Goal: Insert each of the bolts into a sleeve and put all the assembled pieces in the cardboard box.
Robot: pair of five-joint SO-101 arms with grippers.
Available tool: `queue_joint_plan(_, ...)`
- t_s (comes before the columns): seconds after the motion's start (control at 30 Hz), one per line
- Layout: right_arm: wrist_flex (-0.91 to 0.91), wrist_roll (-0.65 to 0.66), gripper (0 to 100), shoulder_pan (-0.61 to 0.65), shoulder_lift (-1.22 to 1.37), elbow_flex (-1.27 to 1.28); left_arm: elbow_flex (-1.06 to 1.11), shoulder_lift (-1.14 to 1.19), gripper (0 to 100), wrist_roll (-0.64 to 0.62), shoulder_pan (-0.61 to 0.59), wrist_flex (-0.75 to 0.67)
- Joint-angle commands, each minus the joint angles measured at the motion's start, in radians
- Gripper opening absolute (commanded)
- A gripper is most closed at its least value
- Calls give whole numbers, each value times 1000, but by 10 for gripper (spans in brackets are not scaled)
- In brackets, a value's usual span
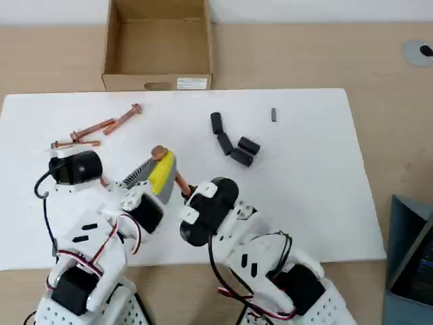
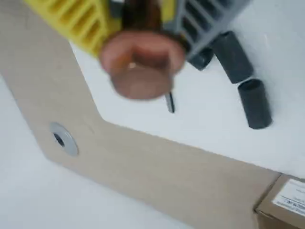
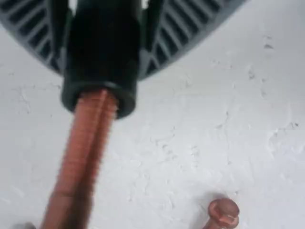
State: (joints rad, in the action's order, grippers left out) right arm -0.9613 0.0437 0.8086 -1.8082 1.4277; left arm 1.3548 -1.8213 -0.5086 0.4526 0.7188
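Observation:
My left gripper [image 1: 161, 164] [image 2: 140, 14], with yellow and grey fingers, is shut on a copper bolt [image 1: 160, 153] [image 2: 140, 64] just behind its head. The bolt's threaded shaft [image 3: 83, 152] runs into a black sleeve [image 3: 100, 71] on which my right gripper [image 1: 193, 193] [image 3: 102, 28] is shut. Both are held a little above the white mat, near its front middle. Three loose bolts [image 1: 108, 125] lie at the mat's back left. Several loose sleeves [image 1: 233, 145] [image 2: 255, 102] lie behind the grippers. The cardboard box [image 1: 135, 81] stands open and empty beyond the mat.
A small dark pin [image 1: 273, 114] [image 2: 170, 102] lies on the white mat [image 1: 311, 203] behind the sleeves. Another bolt head [image 3: 223, 212] lies on the mat. A grey grommet [image 1: 417, 52] sits in the wooden table at back right. A dark bin [image 1: 409, 257] stands at the right edge.

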Motion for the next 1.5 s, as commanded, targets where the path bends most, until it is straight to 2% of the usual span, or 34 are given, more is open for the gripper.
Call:
queue_joint_plan(0.0, 28, 6, 9, 8, -140, -93, -8, -2, 2, -3, 92, 14)
queue_joint_plan(0.1, 28, 6, 9, 8, -142, -93, -25, -2, 2, 44, 161, 91)
queue_joint_plan(0.27, 28, 6, 9, 8, -142, -96, -43, -4, 2, 95, 193, 199)
queue_joint_plan(0.43, 28, 6, 9, 8, -142, -96, -31, -4, 2, 97, 255, 262)
queue_joint_plan(0.53, 28, 6, 9, 8, -142, -96, -17, -2, 3, 98, 252, 259)
queue_joint_plan(0.63, 28, 6, 9, 8, -142, -96, -17, -2, 18, 98, 207, 265)
queue_joint_plan(0.83, 28, 6, 9, 8, -142, -96, -20, -1, 206, 98, 126, 347)
queue_joint_plan(1.4, 26, 6, 9, 7, -142, -74, -187, -1, 207, 123, -11, 350)
queue_joint_plan(1.47, 26, 6, 9, 7, -142, -65, -216, -1, 160, 123, -11, 345)
